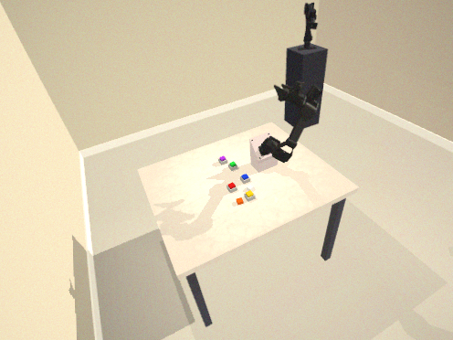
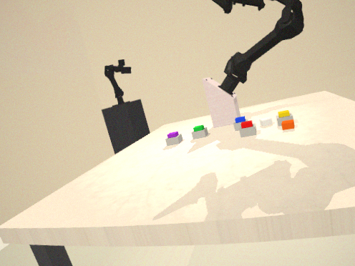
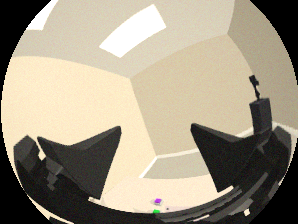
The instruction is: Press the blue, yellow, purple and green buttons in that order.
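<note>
Five buttons on grey bases stand on the table: purple (image 1: pixel 222 159) (image 2: pixel 172 134), green (image 1: pixel 233 164) (image 2: pixel 199 128), blue (image 1: pixel 245 177) (image 2: pixel 240 119), red (image 1: pixel 232 185) (image 2: pixel 247 124) and yellow (image 1: pixel 249 195) (image 2: pixel 284 114). My gripper (image 1: pixel 278 91) (image 2: pixel 225 5) (image 3: pixel 156 143) is open and empty. It hangs high above the arm's base, well behind and above the buttons, pointing outward. In the wrist view only the purple button (image 3: pixel 157 200) and the green button (image 3: pixel 156 212) show, as tiny dots at the bottom edge.
An orange block (image 1: pixel 239 200) (image 2: pixel 288 124) lies beside the yellow button, and a small white block (image 1: pixel 247 188) (image 2: pixel 265 122) lies between yellow and blue. The arm stands on a pale wedge pedestal (image 1: pixel 257 155) (image 2: pixel 218 104). A dark pillar (image 1: pixel 306 69) (image 2: pixel 125 123) stands behind the table (image 1: pixel 192 219) (image 2: pixel 143 186).
</note>
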You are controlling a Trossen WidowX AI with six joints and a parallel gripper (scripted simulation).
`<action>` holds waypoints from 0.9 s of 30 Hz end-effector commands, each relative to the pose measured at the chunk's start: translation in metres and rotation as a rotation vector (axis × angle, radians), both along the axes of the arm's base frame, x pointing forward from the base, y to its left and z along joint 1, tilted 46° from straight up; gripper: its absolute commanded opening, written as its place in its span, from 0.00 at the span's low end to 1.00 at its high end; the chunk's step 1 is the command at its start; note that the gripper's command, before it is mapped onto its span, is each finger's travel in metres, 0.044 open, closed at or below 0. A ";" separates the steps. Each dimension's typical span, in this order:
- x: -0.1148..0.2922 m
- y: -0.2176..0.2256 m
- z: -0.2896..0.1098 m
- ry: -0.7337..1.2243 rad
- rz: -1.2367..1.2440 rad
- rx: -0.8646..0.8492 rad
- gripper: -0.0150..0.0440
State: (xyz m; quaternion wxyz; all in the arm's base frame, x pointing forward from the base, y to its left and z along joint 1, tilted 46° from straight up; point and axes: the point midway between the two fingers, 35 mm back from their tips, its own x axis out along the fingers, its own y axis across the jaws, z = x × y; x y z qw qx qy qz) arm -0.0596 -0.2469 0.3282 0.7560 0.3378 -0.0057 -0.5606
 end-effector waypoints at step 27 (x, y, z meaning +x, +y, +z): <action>0.234 0.067 -0.174 0.133 1.105 0.525 0.93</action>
